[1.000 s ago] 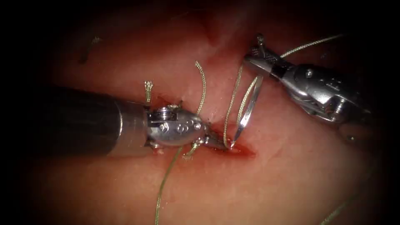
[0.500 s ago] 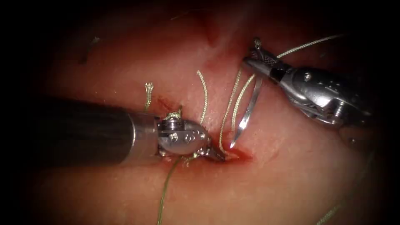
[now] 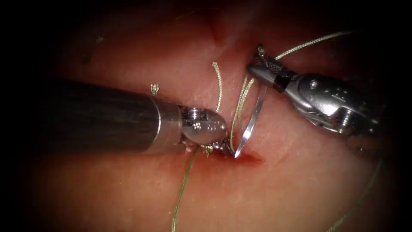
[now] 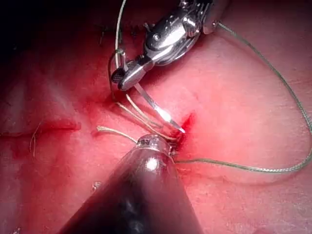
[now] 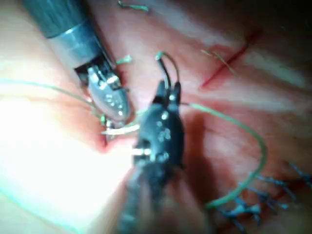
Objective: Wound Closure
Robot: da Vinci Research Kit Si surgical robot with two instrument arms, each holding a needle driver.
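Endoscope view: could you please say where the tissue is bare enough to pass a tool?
Bare: pink tissue below the red cut, right of the thin green thread. Crowded: at the cut, the left steel tool, thread loops and the curved steel needle's tip meet; the right steel tool grips its tail end. Tip depth, left tool's hold: unclear.

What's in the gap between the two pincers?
In the endoscope view, between the left pincer and right pincer run strands of thread and the needle, its tip at the red fluid.
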